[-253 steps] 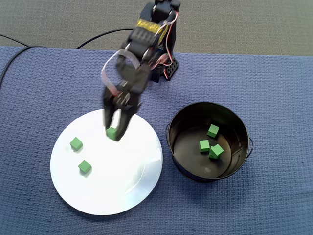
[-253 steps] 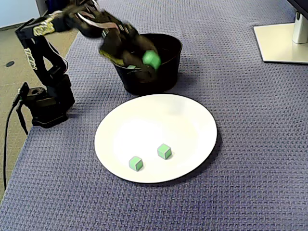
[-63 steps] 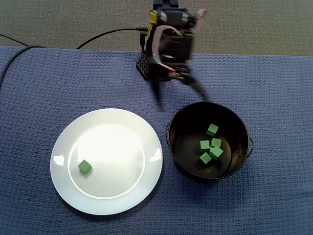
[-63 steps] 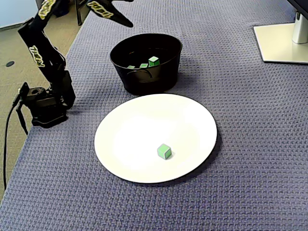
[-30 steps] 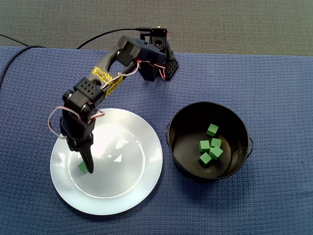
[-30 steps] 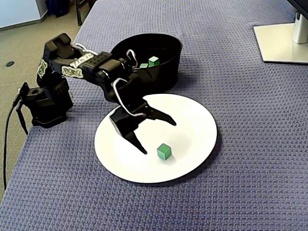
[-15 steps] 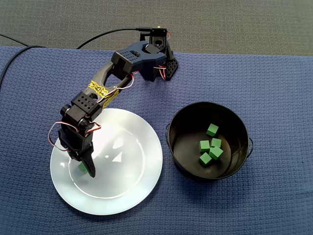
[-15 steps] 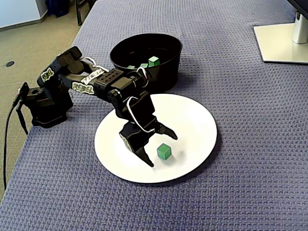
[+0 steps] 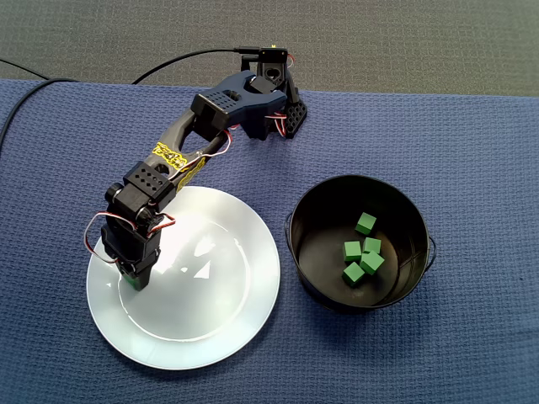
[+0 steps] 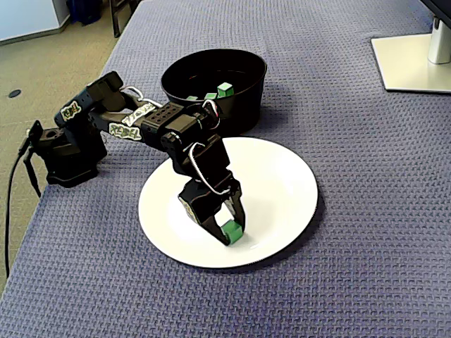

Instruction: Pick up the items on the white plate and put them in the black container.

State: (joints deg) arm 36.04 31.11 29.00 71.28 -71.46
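Observation:
One green cube (image 10: 230, 230) rests on the white plate (image 10: 282, 176), near its front edge in a fixed view. My gripper (image 10: 232, 236) points down onto the plate and is shut on this cube, one finger on each side. Seen from above in a fixed view, the gripper (image 9: 135, 276) is over the left part of the plate (image 9: 210, 303) and hides nearly all of the cube. The black container (image 9: 358, 181) stands right of the plate with several green cubes (image 9: 365, 223) on its bottom. From the side, the container (image 10: 211, 120) sits behind the plate.
The arm's base (image 9: 274, 109) stands at the back edge of the blue woven mat (image 9: 472, 135), with a black cable (image 9: 177, 59) running off to the left. A white monitor stand (image 10: 416, 56) occupies the far right corner. Bare floor lies beyond the mat's edge.
The gripper has come down a good way over the plate's left side and its fingers have shut on the last cube on the plate. Earlier it stood open beside the cube.

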